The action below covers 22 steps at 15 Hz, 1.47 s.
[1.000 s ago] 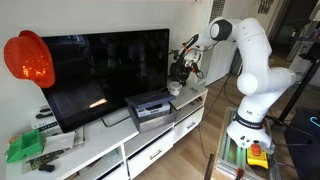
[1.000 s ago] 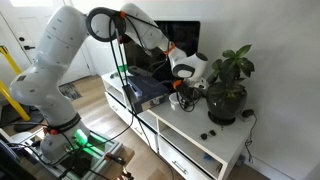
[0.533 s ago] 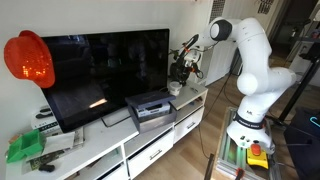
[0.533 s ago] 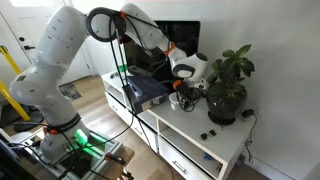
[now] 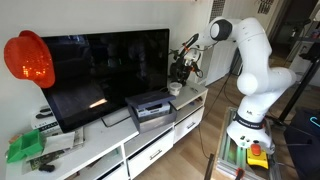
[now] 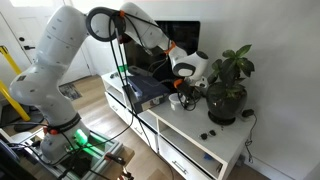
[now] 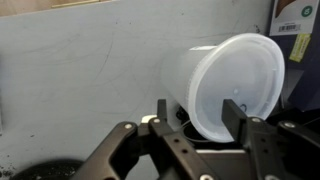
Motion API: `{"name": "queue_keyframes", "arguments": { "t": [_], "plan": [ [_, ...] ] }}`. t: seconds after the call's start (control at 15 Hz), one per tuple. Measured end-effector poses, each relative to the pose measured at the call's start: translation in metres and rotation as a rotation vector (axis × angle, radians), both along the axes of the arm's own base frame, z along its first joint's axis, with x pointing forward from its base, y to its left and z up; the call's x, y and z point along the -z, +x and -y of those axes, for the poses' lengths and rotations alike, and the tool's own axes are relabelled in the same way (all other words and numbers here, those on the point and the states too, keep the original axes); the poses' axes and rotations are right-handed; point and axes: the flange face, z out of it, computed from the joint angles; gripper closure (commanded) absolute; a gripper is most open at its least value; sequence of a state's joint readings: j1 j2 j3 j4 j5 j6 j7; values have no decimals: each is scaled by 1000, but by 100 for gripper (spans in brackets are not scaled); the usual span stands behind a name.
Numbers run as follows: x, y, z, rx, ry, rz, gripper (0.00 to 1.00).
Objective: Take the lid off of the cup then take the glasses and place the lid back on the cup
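In the wrist view, a dark round thing (image 7: 45, 170) is peeking in at the low left corner (too little of it is showing to name it). Next, the gripper (image 7: 198, 122) is reaching in from the bottom with its jaws about half open. The cup (image 7: 235, 75) is sitting right at the jaws, with its low part between the two fingers (image 7: 163, 112). It is standing upright. Its long way is running from far on the left to near on the right, and its big round end is facing the camera. One finger is lying along the side wall and the other is crossing in front of the round end. They are not squeezing it. At the top right, a box with a label (image 7: 297, 15) is standing just beside the cup. In an exterior view, the potted plant (image 6: 228, 88) is crowding close to the gripper's right, so I think any lift is going to need care there. The glasses are lying on the white stand near the plant.
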<state>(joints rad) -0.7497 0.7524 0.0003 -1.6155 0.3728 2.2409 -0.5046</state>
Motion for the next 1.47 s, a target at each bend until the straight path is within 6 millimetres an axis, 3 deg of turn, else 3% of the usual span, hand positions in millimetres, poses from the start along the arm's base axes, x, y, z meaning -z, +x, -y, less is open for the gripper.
{"name": "queue_keyframes", "arguments": {
  "t": [0.07,0.33,0.73,1.0,1.2,1.47],
  "plan": [
    [-4,1,1,-5,-5,6,2],
    [-44,2,1,-47,-33,40,0],
    [-156,-18,-10,-89,-106,112,0],
    [-210,-36,-25,-92,-148,141,0],
    [-227,-45,-32,-71,-202,157,0],
    [-224,-48,-34,-66,-206,155,0]
  ]
}}
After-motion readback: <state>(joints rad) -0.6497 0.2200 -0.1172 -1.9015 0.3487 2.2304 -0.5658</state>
